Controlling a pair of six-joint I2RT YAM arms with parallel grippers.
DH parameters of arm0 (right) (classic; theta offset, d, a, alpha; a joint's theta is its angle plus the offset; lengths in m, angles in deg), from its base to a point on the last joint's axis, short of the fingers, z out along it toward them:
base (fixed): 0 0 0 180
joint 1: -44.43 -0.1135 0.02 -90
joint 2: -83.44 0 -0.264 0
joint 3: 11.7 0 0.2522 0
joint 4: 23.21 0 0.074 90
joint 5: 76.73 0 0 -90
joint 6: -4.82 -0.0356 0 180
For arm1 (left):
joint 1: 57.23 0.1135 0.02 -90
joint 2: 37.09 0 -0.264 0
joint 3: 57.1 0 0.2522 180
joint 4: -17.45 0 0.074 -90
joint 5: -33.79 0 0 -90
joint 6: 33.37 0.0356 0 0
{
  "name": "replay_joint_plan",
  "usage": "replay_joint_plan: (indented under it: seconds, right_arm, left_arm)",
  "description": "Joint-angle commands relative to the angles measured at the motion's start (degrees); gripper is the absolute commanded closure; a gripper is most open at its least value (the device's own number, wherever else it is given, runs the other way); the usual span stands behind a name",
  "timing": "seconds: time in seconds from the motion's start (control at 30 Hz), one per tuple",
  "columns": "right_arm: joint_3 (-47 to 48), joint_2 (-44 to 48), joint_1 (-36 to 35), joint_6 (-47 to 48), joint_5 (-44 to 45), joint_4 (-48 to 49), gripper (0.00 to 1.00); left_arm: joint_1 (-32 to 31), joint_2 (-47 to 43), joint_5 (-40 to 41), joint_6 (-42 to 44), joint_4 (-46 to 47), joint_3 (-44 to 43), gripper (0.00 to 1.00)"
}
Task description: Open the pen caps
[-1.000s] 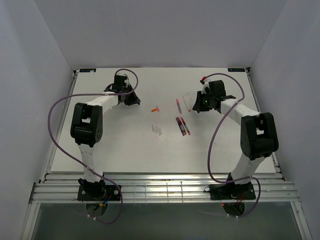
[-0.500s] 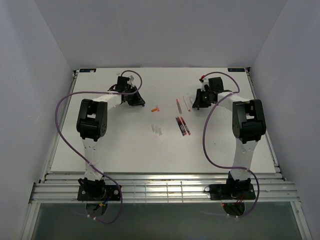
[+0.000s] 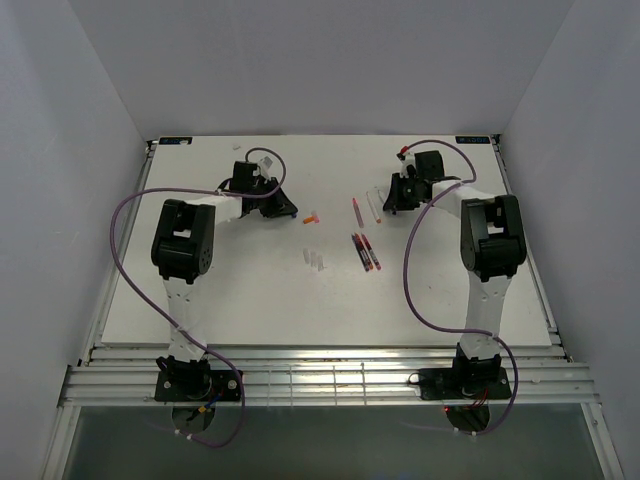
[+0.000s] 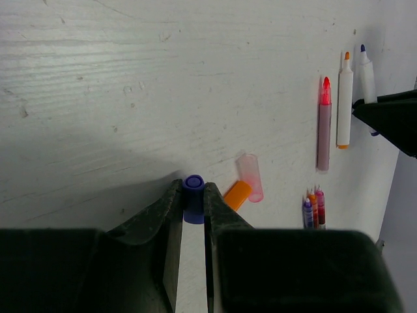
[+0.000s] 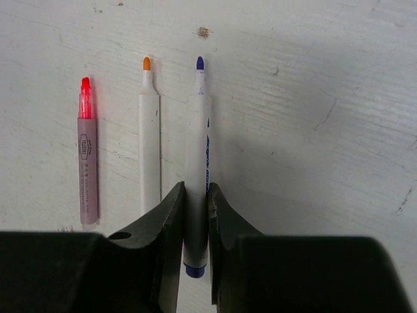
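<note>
Left arm [image 3: 183,245], right arm [image 3: 492,240]: white links, black joint housings, looping purple cables [image 3: 112,235]; matte black jaws.

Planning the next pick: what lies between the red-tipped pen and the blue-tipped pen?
The orange-tipped white pen, parallel to the red-tipped pen and the blue-tipped pen, as the right wrist view shows.

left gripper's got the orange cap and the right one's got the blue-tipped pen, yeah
Not quite: the left gripper is shut on the blue cap; the orange cap lies loose beside it, as the left wrist view shows. The right gripper does hold the blue-tipped pen.
</note>
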Motion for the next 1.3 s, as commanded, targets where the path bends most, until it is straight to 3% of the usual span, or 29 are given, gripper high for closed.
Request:
replay_joint_plan:
  seconds: [0.0, 0.13, 0.53, 0.57, 0.6, 0.8, 0.83, 1.0, 1.27]
  right_arm:
    - [1.7, -2.3, -0.1, 0.1, -0.2, 0.1, 0.79]
    - [2.5, -3.0, 0.0, 0.0, -2.1, 0.2, 0.72]
    - [-2.3, 0.0, -0.1, -1.2, -6.5, 3.5, 0.63]
    - [-3.1, 0.8, 0.0, -1.7, -6.6, 4.2, 0.61]
    - [-4.6, 2.4, -0.1, -1.9, -7.1, 5.9, 0.60]
    - [-6.6, 7.4, -0.1, -3.4, -9.0, 7.5, 0.51]
    - [-7.5, 8.1, -0.1, -3.5, -8.9, 7.8, 0.50]
    - [-10.2, 13.5, -0.1, -3.2, -8.1, 8.1, 0.48]
    - [-21.0, 25.0, -5.1, -7.0, -8.7, 11.9, 0.47]
  left_arm:
    - [-0.1, -1.9, -0.6, 0.9, -2.3, 3.2, 0.79]
    - [-0.2, -3.1, 0.3, 0.7, -1.3, 5.2, 0.76]
    - [-0.1, -6.0, 0.8, 0.7, -1.1, 6.9, 0.64]
    - [-0.1, -6.7, 2.3, 0.8, -1.5, 6.9, 0.62]
    - [-0.1, -8.2, 3.4, 1.3, -1.9, 6.8, 0.47]
    - [0.3, -12.9, 9.0, 3.7, -6.5, 4.1, 0.38]
    - [0.3, -14.8, 9.7, 4.1, -6.5, 4.2, 0.32]
    - [0.6, -21.4, 15.4, 4.2, -8.0, 4.4, 0.27]
    - [2.6, -31.3, 33.6, 6.1, -17.8, 8.8, 0.28]
